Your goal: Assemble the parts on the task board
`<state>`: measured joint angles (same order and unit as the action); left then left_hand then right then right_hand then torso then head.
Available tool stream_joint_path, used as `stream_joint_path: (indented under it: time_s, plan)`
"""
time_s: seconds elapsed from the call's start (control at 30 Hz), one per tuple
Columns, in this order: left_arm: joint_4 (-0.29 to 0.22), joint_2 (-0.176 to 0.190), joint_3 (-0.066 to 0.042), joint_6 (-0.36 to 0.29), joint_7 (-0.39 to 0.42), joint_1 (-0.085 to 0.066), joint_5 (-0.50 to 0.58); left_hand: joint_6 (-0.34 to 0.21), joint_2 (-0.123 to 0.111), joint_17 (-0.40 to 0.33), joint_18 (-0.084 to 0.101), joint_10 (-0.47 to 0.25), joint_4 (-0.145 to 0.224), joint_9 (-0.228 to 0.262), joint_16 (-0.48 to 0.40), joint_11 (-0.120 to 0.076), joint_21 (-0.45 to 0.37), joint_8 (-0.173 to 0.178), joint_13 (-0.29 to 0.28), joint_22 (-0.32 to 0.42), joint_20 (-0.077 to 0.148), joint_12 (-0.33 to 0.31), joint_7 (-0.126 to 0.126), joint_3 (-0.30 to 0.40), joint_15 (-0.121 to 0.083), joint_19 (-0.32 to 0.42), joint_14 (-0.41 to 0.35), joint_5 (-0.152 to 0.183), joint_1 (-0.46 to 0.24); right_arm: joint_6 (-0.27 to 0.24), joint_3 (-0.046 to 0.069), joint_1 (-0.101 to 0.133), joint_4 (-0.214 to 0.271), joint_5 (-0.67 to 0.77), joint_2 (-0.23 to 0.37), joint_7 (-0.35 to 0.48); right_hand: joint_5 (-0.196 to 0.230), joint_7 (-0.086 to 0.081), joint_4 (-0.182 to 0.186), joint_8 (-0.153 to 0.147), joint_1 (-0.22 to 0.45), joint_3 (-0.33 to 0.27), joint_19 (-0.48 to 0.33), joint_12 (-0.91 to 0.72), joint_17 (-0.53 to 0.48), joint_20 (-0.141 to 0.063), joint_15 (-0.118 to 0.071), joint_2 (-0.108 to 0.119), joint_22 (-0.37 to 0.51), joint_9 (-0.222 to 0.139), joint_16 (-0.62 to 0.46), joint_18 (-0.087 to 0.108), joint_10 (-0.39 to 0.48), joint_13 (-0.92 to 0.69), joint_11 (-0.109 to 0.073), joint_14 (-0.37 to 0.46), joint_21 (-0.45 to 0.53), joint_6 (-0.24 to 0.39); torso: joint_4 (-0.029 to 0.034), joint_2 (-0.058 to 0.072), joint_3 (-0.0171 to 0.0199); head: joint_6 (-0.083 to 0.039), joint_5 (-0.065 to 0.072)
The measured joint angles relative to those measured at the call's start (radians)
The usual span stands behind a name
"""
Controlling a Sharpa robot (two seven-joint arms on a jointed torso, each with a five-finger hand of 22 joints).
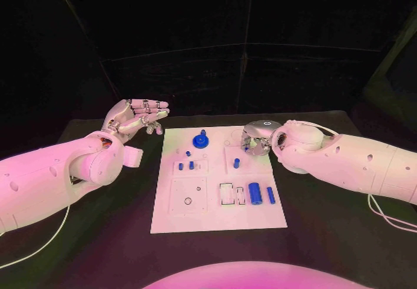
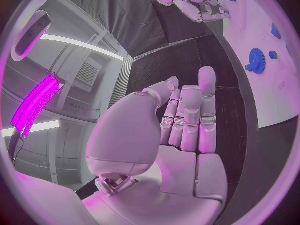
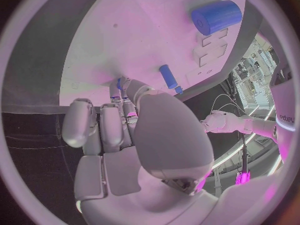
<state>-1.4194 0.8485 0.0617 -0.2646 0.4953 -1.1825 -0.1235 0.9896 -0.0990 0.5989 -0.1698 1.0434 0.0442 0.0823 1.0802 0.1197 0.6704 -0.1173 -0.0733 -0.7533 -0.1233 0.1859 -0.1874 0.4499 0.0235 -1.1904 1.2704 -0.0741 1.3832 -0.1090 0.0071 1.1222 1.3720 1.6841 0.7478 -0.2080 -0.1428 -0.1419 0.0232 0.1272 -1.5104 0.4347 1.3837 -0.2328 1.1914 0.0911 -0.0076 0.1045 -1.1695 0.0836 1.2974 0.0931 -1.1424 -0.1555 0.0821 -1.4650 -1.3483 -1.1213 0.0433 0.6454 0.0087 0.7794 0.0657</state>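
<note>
The left robot hand (image 1: 139,116) is raised beside the board (image 1: 217,217), fingers close together, holding nothing. The right robot hand (image 1: 257,139) reaches down on the board's far right part, pinching a small blue part (image 3: 119,83). A gear (image 1: 200,141), pegs and a cylinder (image 1: 255,192) lie on the board.

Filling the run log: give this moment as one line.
left hand: part open, raised beside board | right hand: fingertips down at small part, grip unclear | gear, cylinder: on board
</note>
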Motion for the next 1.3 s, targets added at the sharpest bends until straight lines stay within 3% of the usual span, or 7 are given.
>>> stream_joint_path:
  time_s: [0.07,0.8,1.03,1.3]
  plan:
    - [0.000,0.000,0.000,0.000,0.000,0.000,0.000,0.000,0.000,0.000,0.000,0.000,0.000,0.000,0.000,0.000,0.000,0.000,0.000,0.000,0.000,0.000,0.000,0.000,0.000,0.000,0.000,0.000,0.000,-0.007,0.000,-0.002,0.002,0.004,0.000,-0.003,0.001,0.006,-0.005,0.000,0.003,0.005,0.007,0.000,-0.012,0.000,-0.002,-0.003,-0.016,0.003,-0.008,0.000,-0.009,-0.001,-0.002,-0.002,-0.010,-0.008,-0.0004,0.000,0.0000,0.000,0.000]
    - [0.011,0.003,0.000,0.001,-0.003,0.000,0.001,0.000,0.000,-0.002,0.000,0.000,0.000,-0.001,0.000,0.000,-0.004,0.000,0.000,0.001,0.000,0.004,0.000,0.000,0.004,0.000,-0.004,0.000,0.000,-0.113,-0.002,-0.008,0.079,0.036,0.055,-0.029,0.006,0.006,-0.021,0.000,0.011,0.021,0.014,-0.002,-0.021,-0.007,-0.007,-0.010,-0.042,0.004,-0.008,0.000,-0.014,-0.005,0.000,0.000,-0.022,-0.015,-0.0015,-0.001,0.0011,-0.004,0.004]
    - [0.015,0.003,0.000,0.001,-0.004,0.000,0.001,0.000,0.000,-0.002,0.000,0.000,0.000,-0.001,0.000,0.000,-0.004,0.000,0.000,0.001,0.000,0.004,0.000,0.000,0.004,0.000,-0.004,0.000,0.000,-0.146,0.000,-0.007,0.150,0.037,0.095,-0.030,0.003,0.006,-0.030,0.000,0.012,0.029,0.016,-0.001,-0.022,-0.009,-0.007,-0.008,-0.044,0.004,-0.008,0.000,-0.014,-0.005,0.000,0.000,-0.023,-0.015,-0.0008,0.000,0.0004,-0.005,0.006]
    - [0.014,0.003,0.000,0.001,-0.004,0.000,0.002,0.000,0.000,-0.002,0.001,0.000,0.000,-0.001,0.000,0.000,-0.004,0.000,0.000,0.001,0.000,0.004,0.000,0.000,0.004,0.000,-0.004,0.000,0.000,-0.182,0.012,-0.006,0.287,0.026,0.124,-0.029,-0.001,0.006,-0.036,0.000,0.015,0.036,0.018,0.001,-0.022,-0.010,-0.007,-0.006,-0.046,0.004,-0.008,0.000,-0.014,-0.005,0.000,0.000,-0.026,-0.015,0.0001,0.000,-0.0008,-0.003,-0.001]
